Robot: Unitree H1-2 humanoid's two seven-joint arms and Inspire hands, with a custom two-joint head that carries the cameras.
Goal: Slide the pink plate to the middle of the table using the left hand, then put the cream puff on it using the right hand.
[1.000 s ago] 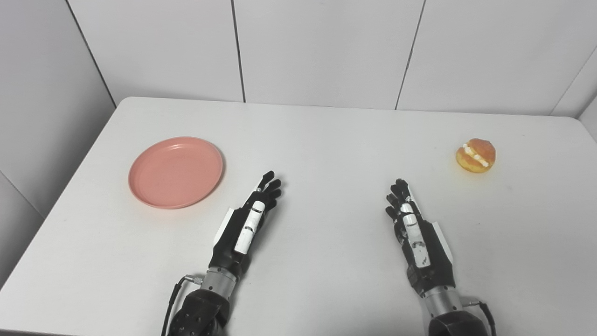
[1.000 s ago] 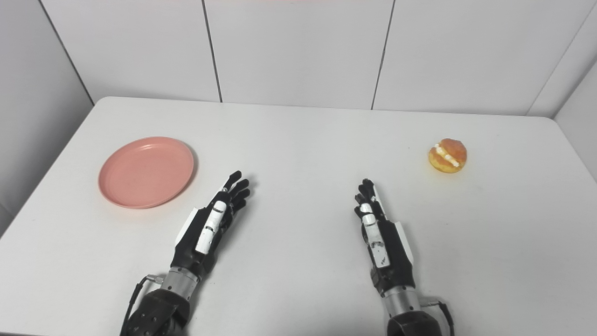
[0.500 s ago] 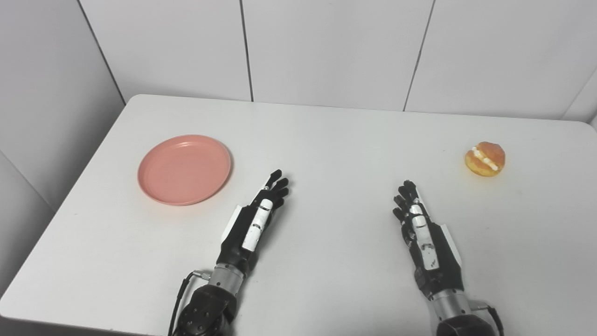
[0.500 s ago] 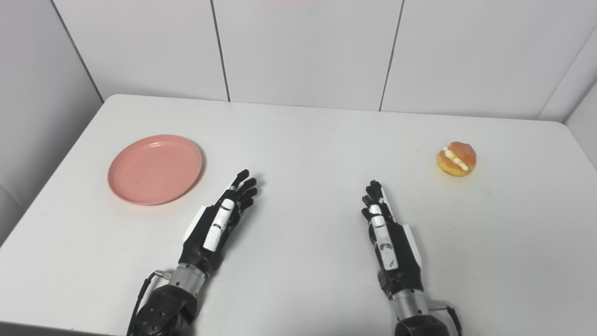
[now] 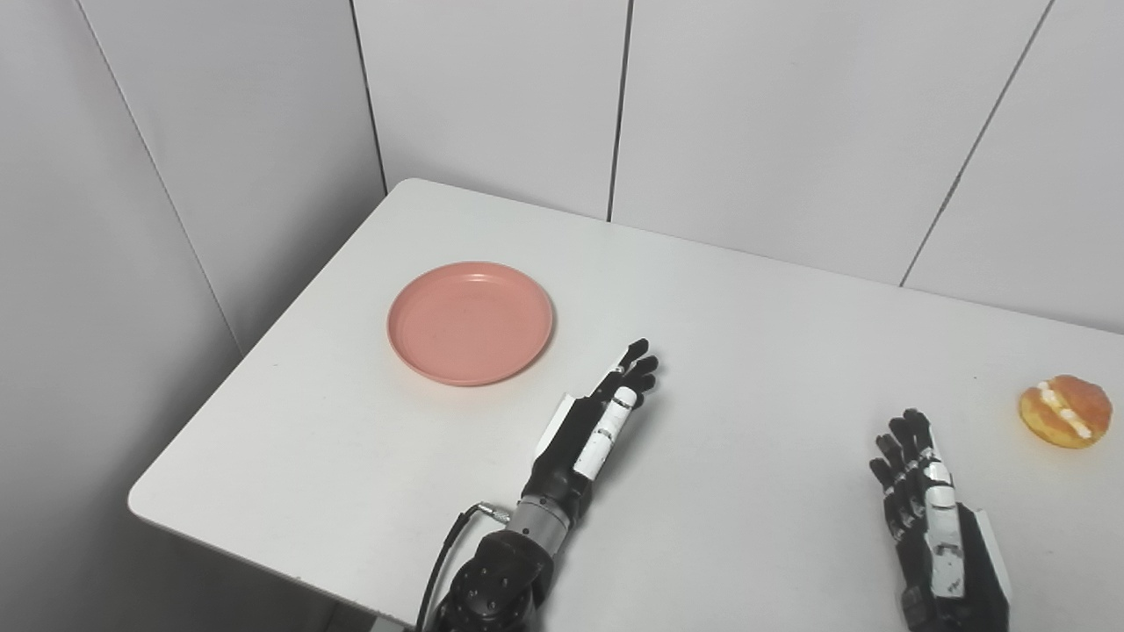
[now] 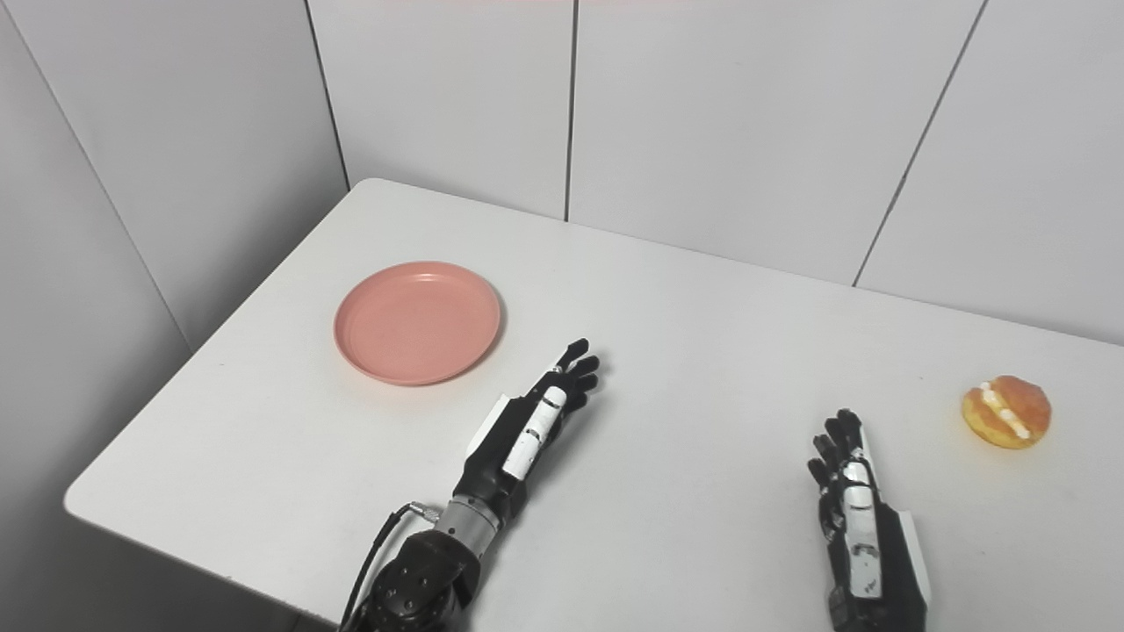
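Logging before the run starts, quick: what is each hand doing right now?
Left hand: open, holding nothing, beside the plate.
Right hand: open, holding nothing.

Both head cameras looked down from the near edge of the worktop [image 5: 746,351], facing its far-left corner and the wall panels. The views sat side by side and shared nearly the whole surface.

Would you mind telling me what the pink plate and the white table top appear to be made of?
The round pink plate looks like moulded plastic or melamine with a matte to satin finish: uniform colour, thin raised rim, only a soft sheen. The white table top seems to be smooth laminate or painted board: even colour, rounded corners, dull reflections. Neither can be confirmed by sight alone.
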